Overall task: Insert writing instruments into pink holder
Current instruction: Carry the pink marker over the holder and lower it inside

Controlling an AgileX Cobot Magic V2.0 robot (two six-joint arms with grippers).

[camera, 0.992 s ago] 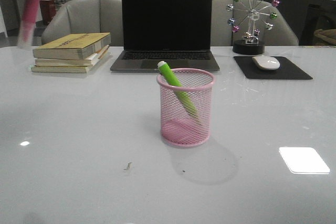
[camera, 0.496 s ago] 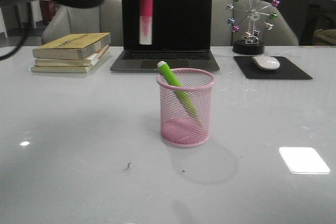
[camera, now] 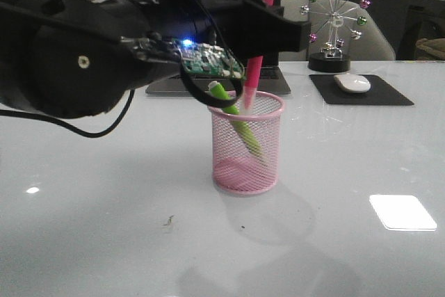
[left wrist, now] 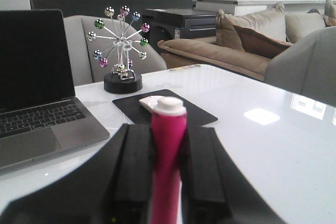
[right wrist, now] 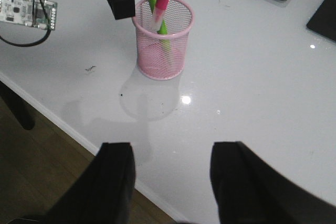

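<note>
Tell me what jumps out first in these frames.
The left arm's black bulk fills the upper left of the front view, its left claw shut on the magenta marker, whose lower end dips into the pink mesh cup at table centre. The lime green marker already leans inside. The right claw hangs open, away from the cup.

We're in an office lounge: white desk (camera: pixel 348 241) with laptop (left wrist: pixel 37 114), mouse (camera: pixel 352 83) on a black pad (camera: pixel 389 95), ball ferris-wheel ornament (left wrist: pixel 121 45), grey chairs (left wrist: pixel 79 35), tan sofa (left wrist: pixel 236 45) and slatted wall behind.
</note>
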